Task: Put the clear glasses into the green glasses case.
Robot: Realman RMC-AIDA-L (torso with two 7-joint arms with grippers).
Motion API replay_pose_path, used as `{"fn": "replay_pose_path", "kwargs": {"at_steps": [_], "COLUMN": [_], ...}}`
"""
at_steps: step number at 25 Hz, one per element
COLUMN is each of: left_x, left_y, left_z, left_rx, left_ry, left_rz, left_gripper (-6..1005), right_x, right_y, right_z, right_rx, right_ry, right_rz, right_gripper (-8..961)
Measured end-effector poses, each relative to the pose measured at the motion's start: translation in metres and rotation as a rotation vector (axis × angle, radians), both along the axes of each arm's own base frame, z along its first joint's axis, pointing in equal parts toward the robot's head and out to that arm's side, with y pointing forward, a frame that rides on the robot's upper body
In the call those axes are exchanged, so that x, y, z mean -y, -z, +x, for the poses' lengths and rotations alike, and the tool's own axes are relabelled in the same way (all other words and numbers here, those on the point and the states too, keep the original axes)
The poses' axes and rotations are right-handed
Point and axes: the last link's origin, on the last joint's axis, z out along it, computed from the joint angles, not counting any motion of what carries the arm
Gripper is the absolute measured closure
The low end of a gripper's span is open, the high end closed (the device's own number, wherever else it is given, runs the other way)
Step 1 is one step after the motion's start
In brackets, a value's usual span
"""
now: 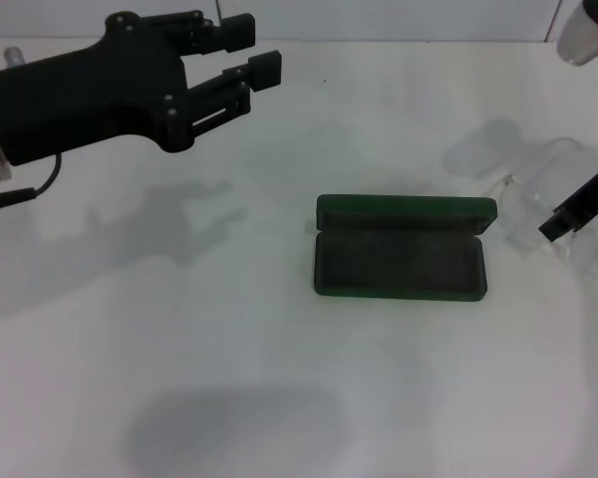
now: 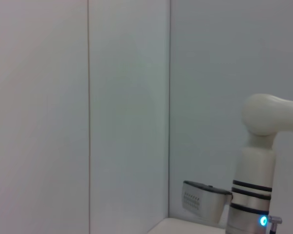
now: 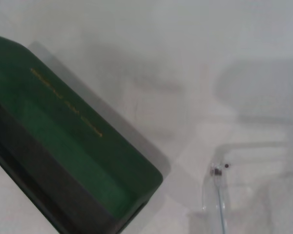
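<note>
- On the far left, we see the left claw (image 1: 247,58) raised above the white worktop (image 1: 229,339), well apart from everything else; its black fingers (image 1: 263,70) stand open with a moderate gap and hold nothing.
- Its wrist view faces pale wall panels (image 2: 88,97) and a white arm segment with black bands (image 2: 256,161); none of the task's things appear there.
- Near the middle of the worktop lies the green glasses case (image 1: 401,261), open, its lid standing up along the far edge and the dark lining showing. We see nothing inside it.
- In the right wrist view, gold lettering (image 3: 67,102) runs along the lid's outer face.
- Right of the case, close but not touching it, the clear glasses (image 1: 538,184) rest on the worktop; one thin clear arm with its hinge (image 3: 216,170) shows in the right wrist view.
- At the right edge, the right claw (image 1: 581,212) hangs low just over the glasses; only one dark finger shows, so we cannot tell how wide it stands.
</note>
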Motion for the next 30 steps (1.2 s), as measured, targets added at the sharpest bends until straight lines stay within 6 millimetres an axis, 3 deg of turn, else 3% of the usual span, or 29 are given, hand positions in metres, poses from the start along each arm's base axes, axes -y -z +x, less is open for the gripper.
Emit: {"fn": "replay_pose_path", "kwargs": {"at_steps": [8,12,19,24,30], "left_x": [-0.001,0.000,0.006,0.011,0.011], "left_y": [-0.006,-0.015,-0.028,-0.033,-0.033], "left_z": [0.001,0.003,0.012,0.022,0.023], "left_rx": [0.031,0.077,0.170,0.231,0.324], "left_ry": [-0.003,0.000,0.048,0.082,0.090], "left_rz": [0.013,0.026,0.002,-0.057,-0.101], "left_gripper": [601,601,602,601,601], "right_x": [0.013,0.026,0.068,0.098,0.110], "right_y": [-0.032,-0.067,-0.122,-0.119,-0.080], "right_z": [-0.006,-0.023,-0.047,-0.067,-0.083], "right_rx": [-0.045,-0.176,-0.406,-0.585,-0.710], "right_ry": [-0.029,-0.078,-0.414,-0.731,-1.024], "right_rz": [0.064,0.132,0.209,0.133,-0.037], "right_gripper": [836,837,838,838,838]}}
